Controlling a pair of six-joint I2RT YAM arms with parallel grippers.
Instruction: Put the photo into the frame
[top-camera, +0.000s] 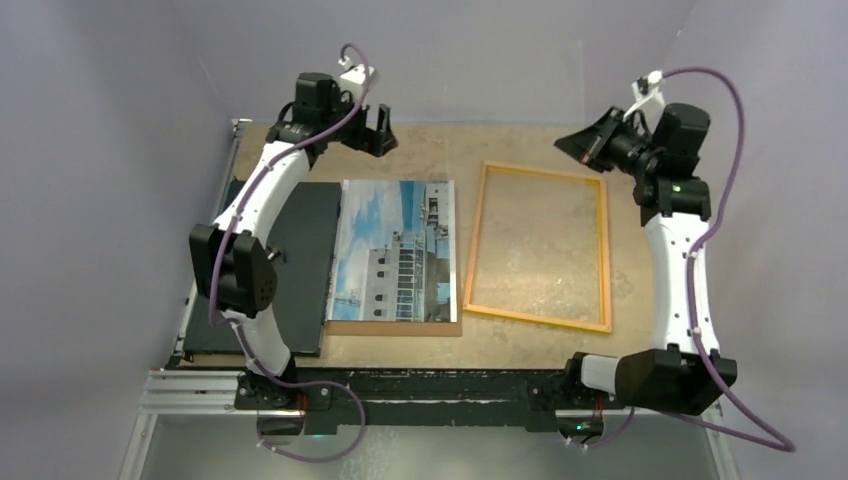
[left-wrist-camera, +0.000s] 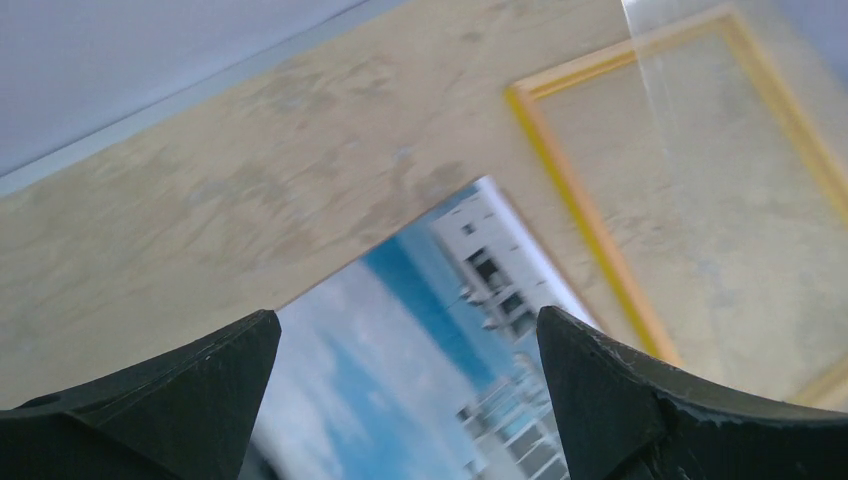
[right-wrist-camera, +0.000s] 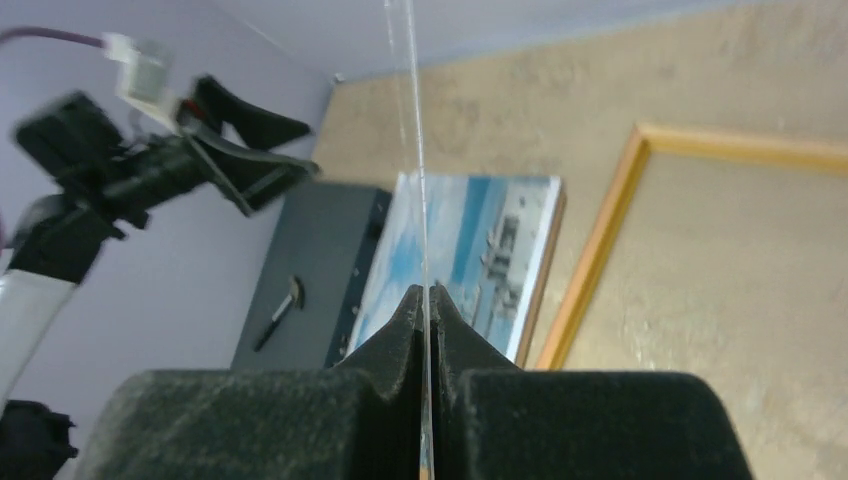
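Right jaws on clear pane (left-wrist-camera: 740, 80)

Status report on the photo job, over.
Left gripper open, raised near photo. Right gripper shut on clear pane, held aloft. Photo flat beside frame, not yet in.

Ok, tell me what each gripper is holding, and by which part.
The right gripper is shut on a thin clear flat sheet, pinching it near one edge. The left gripper is open and holds nothing.
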